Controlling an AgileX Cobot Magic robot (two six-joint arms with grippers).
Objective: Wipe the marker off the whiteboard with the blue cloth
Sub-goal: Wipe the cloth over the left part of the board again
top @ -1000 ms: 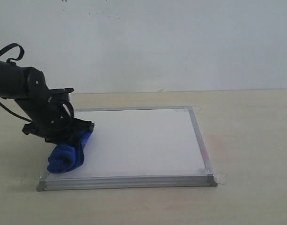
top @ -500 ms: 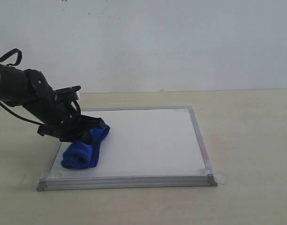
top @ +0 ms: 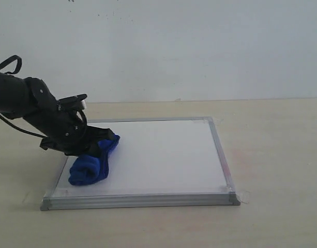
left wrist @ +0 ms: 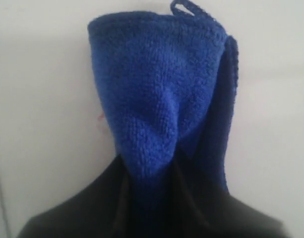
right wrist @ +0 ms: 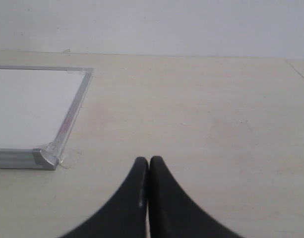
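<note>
My left fingers point(top: 96, 140) are clamped on the far end of the blue cloth point(top: 88, 168), which lies on the near-left part of the whiteboard point(top: 163, 155), its loose end pointing toward the near edge. The board lies flat on the table point(top: 272, 155). To wipe well from here, I judge that I should press the roll flat and sweep right in overlapping passes. The grip must be firm enough that the fabric does not drag loose, and the cloth should stay inside the silver frame point(top: 220, 155), where it could snag. My right fingers point(right wrist: 137, 193) are closed tip to tip over bare table off the board's near-right corner, well apart from the work. The cloth is deep blue, thick, fuzzy microfibre, bunched between my fingers, with a stitched hem and a small loop at its tip. Of the marker point(left wrist: 99, 116), only a faint reddish fleck shows just beside the cloth, and a faint reddish streak along the right frame edge; the rest of the board looks white.
</note>
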